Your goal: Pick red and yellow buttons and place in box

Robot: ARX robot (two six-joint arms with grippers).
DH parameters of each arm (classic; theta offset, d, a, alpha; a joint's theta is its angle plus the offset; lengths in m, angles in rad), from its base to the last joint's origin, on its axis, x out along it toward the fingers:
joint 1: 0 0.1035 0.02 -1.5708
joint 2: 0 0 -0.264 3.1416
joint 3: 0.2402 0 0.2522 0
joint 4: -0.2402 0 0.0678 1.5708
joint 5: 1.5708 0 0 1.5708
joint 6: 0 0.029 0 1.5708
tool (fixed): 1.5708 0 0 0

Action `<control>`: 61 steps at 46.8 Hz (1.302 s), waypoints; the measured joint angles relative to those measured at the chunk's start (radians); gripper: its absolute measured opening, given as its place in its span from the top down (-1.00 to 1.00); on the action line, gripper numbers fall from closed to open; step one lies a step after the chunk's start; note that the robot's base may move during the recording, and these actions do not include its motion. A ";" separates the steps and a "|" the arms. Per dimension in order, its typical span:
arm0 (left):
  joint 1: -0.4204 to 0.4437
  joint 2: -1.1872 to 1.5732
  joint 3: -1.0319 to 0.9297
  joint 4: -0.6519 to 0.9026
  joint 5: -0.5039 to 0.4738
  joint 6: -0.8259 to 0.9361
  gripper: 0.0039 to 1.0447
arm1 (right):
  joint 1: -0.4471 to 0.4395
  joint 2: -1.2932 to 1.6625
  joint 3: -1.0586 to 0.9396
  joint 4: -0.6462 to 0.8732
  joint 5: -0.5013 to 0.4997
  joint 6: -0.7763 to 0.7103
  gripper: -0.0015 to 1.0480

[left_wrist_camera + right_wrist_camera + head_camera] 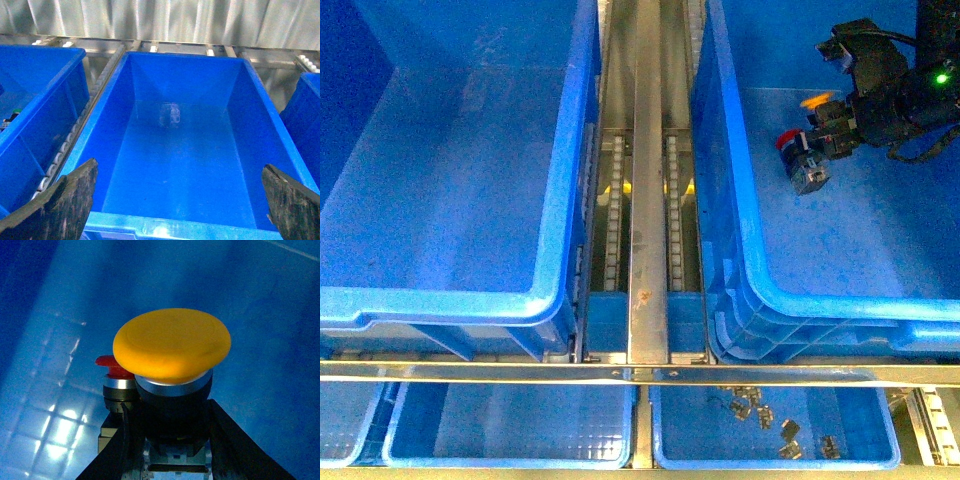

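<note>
Two buttons | my right gripper (172,440) pinches yellow button (172,342) over box (740,230), red button (790,141) beside | left gripper (180,200) spread, empty | risk: yellow drops onto red, bounces

A factory sorting line is showing here. Deep blue bins (560,200) are flanking a steel roller conveyor (647,180). Shallow trays (770,440) are sitting below it.

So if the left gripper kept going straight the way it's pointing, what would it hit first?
Probably the smooth floor of the large deep bright-blue plastic bin that the open left gripper faces; nothing shows in between, though depth is unclear.
</note>
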 joint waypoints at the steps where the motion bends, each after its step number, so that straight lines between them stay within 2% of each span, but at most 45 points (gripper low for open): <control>1: 0.000 0.000 0.000 0.000 0.000 0.000 -0.85 | 0.003 0.003 0.003 -0.001 0.006 0.008 0.50; 9: 0.000 0.000 0.000 0.000 0.000 0.000 -0.85 | 0.017 0.015 0.011 -0.001 0.022 0.045 -0.03; 16: 0.000 0.000 0.000 0.000 0.000 0.000 -0.85 | 0.019 -0.002 -0.008 0.044 0.028 0.055 -0.63; 21: 0.000 0.000 0.000 0.000 0.000 0.000 -0.85 | 0.015 -0.050 -0.056 0.077 0.025 0.063 -0.90; 28: 0.000 0.000 0.000 0.000 0.000 0.000 -0.85 | 0.004 -0.161 -0.157 0.139 0.007 0.077 -0.88; 43: 0.000 0.000 0.000 0.000 0.000 0.000 -0.85 | -0.014 -0.596 -0.560 0.188 -0.033 0.228 -0.88; 48: 0.000 0.000 0.000 0.000 0.000 0.000 -0.85 | -0.006 -0.804 -0.741 0.184 0.014 0.351 -0.88; 51: 0.000 0.000 0.000 0.000 0.000 0.000 -0.85 | 0.004 -0.939 -0.826 0.141 0.084 0.471 -0.88; 56: 0.000 0.000 0.000 0.000 0.000 0.000 -0.85 | 0.006 -1.011 -0.855 0.122 0.112 0.570 -0.88; 58: 0.000 0.000 0.000 0.000 0.000 0.000 -0.85 | 0.006 -1.010 -0.864 0.156 0.127 0.572 -0.86; 61: 0.000 0.000 0.000 0.000 0.000 0.000 -0.85 | 0.006 -0.994 -0.965 0.462 0.137 0.486 -0.64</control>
